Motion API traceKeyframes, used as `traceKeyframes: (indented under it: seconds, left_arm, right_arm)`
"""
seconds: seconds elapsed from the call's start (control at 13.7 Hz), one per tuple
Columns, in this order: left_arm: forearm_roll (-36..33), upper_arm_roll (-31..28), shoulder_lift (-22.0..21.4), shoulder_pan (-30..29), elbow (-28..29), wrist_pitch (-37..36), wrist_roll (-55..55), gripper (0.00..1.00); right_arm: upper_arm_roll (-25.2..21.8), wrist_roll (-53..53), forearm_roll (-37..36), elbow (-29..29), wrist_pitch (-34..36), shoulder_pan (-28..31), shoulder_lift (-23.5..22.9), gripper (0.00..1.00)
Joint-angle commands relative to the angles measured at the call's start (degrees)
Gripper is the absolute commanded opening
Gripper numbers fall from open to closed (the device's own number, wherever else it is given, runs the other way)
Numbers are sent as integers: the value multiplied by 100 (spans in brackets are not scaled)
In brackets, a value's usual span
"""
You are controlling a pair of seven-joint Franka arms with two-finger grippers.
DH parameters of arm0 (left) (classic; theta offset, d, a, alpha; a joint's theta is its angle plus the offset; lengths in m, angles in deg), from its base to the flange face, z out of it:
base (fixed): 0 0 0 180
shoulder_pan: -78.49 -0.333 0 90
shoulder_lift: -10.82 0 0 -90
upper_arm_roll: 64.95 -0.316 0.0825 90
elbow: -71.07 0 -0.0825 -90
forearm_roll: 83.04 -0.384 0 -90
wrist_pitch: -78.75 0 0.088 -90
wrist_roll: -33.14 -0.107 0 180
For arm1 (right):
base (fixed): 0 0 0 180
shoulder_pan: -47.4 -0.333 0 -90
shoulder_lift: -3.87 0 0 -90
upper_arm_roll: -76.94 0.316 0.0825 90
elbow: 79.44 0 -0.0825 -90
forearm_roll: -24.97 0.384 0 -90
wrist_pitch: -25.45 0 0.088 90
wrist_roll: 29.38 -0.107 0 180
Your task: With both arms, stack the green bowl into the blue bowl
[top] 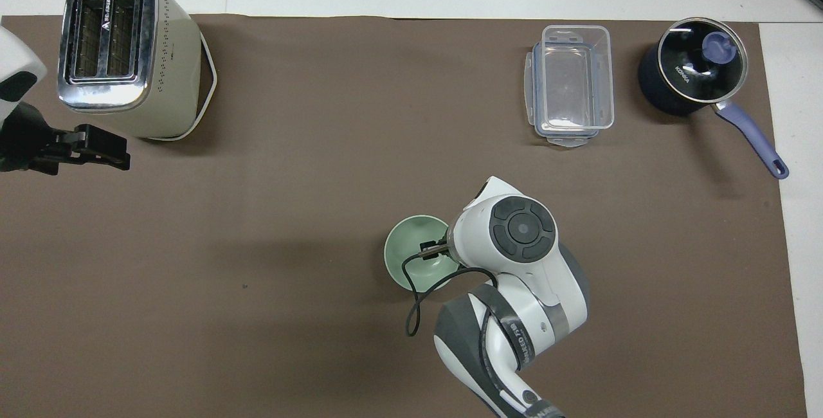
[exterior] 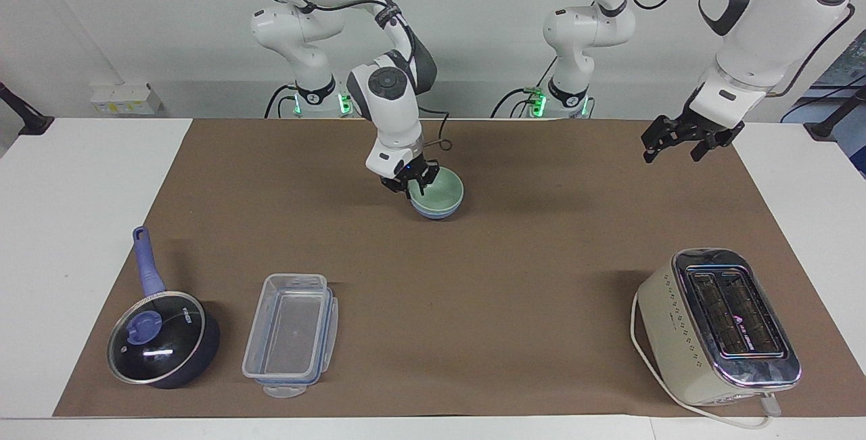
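The pale green bowl (exterior: 441, 189) sits nested level inside the blue bowl (exterior: 437, 210) on the brown mat, with only a blue band showing under it. In the overhead view the green bowl (top: 409, 262) covers the blue one. My right gripper (exterior: 409, 186) is down at the green bowl's rim on the side toward the right arm's end of the table. Its fingers are parted, one on each side of the rim. My left gripper (exterior: 678, 144) hangs open and holds nothing, high over the mat's corner at the left arm's end, where the arm waits.
A cream toaster (exterior: 718, 325) with its cord stands farthest from the robots at the left arm's end. A clear plastic container (exterior: 291, 335) and a dark blue lidded saucepan (exterior: 162, 338) sit at the right arm's end, farther from the robots than the bowls.
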Motion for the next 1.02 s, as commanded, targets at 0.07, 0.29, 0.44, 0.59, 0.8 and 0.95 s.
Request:
traceKeyframes:
  seconds: [0.07,0.29,0.44,0.59,0.8,0.95]
  left_arm:
    - [71,59,-67,-101,17,-47,-8,100]
    - [71,59,-58,-101,17,-47,-17,100]
    - [71,59,-58,-101,17,-47,-8,100]
    - [71,59,-67,-101,17,-47,-8,100]
    - [71,59,-58,-101,17,-39,-8,100]
    - [71,59,-67,-101,17,-47,-8,100]
  right_arm:
    - [-75,-88,77,98,133,101,338,100]
    - [-75,-70,69,264,554,522,707,100]
    - [-84,-53,-11,501,905,812,910,100]
    - [-93,26,-81,992,1466,1224,972,100]
    - [-93,272,-186,1915,2311,1919,876,100]
    - [-84,281,-536,2398,2680,2088,788,100]
